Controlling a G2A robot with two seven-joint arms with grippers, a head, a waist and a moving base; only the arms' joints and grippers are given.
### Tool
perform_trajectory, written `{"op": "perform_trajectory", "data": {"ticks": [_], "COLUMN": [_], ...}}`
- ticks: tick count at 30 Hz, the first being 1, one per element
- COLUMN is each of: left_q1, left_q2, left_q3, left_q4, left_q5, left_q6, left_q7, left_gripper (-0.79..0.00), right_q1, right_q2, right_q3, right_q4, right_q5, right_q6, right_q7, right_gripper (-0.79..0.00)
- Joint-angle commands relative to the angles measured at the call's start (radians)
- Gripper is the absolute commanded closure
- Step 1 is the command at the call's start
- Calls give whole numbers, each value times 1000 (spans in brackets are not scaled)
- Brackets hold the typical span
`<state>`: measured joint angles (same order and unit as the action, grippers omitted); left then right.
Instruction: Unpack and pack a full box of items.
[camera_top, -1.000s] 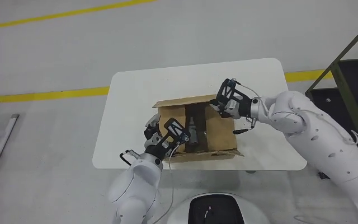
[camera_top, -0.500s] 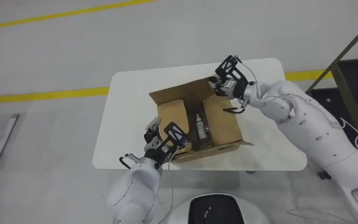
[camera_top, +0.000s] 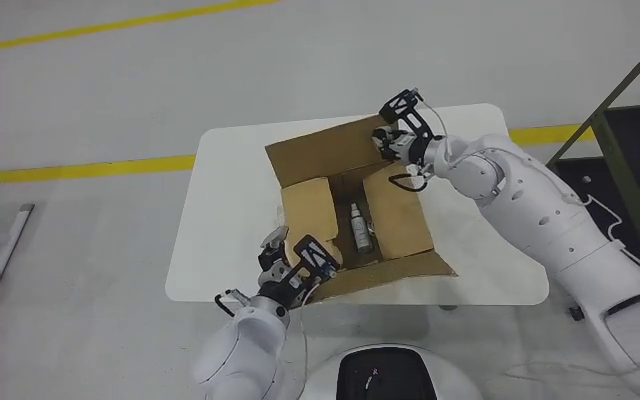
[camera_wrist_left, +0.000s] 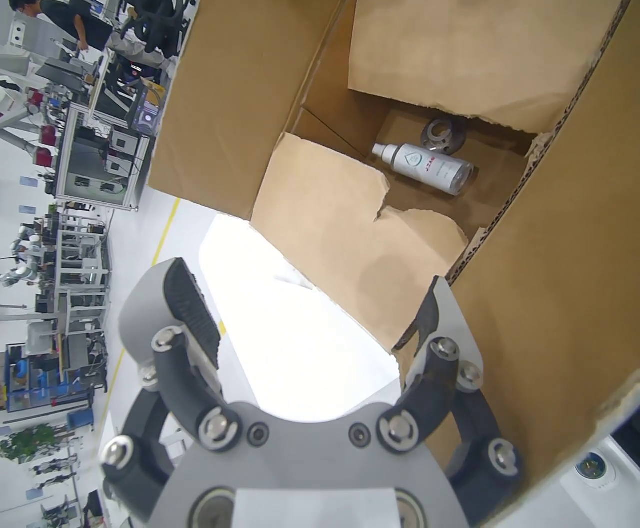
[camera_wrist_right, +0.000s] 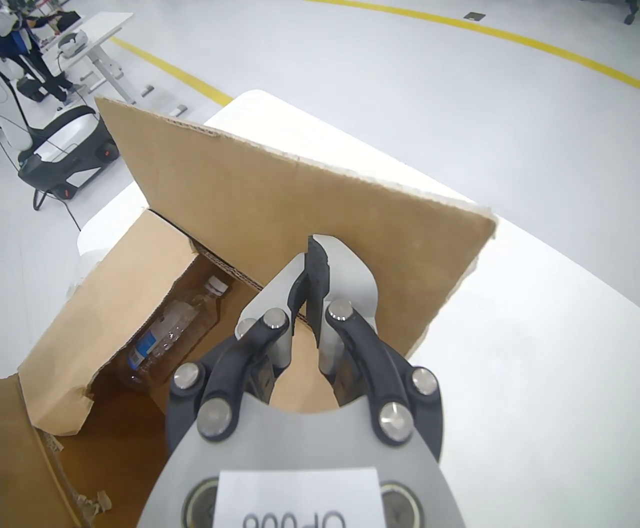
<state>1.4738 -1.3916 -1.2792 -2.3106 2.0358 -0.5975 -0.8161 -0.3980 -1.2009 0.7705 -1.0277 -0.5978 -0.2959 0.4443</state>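
The box (camera_top: 400, 225) sits on the desk (camera_top: 230, 220), a spray bottle (camera_top: 358, 226) inside. The right gripper (camera_wrist_right: 314, 265), closed, meets the raised far flap (camera_top: 325, 155), perhaps pressing it. That could shove the box, as the left gripper (camera_wrist_left: 307, 295) hangs open, bracing nothing.

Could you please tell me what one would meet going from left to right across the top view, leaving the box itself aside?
Bare end of the table → left pincer → white spray bottle → right pincer → green metal frame.
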Motion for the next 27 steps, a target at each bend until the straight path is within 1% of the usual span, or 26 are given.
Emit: {"op": "perform_trajectory", "data": {"ticks": [1, 8, 12, 17, 20, 22, 25, 27], "left_q1": [15, 52, 52, 48, 45, 40, 35, 33], "left_q2": [3, 10, 12, 13, 14, 14, 15, 15], "left_q3": [-15, -44, -44, -40, -39, -38, -35, -33], "left_q4": [2, -1, -1, 3, 6, 6, 7, 9], "left_q5": [12, 26, 30, 33, 33, 34, 32, 31], "left_q6": [9, 18, 26, 32, 40, 47, 54, 58], "left_q7": [3, 18, 23, 26, 27, 29, 34, 36], "left_gripper": [-785, -785, -785, -785, -785, -785, -785, -785], "right_q1": [13, 58, 79, 92, 90, 81, 48, 6], "right_q2": [-14, -57, -76, -88, -79, -64, -35, -12], "right_q3": [-11, -37, -51, -41, -10, 21, 71, 109], "right_q4": [45, 171, 227, 267, 257, 230, 152, 77], "right_q5": [16, 82, 93, 122, 130, 135, 124, 129], "right_q6": [7, -26, -51, -110, -179, -252, -326, -372], "right_q7": [-6, 13, 40, 27, -7, -10, 13, 47], "right_gripper": [0, 0, 0, 0, 0, 0, 0, 0]}}
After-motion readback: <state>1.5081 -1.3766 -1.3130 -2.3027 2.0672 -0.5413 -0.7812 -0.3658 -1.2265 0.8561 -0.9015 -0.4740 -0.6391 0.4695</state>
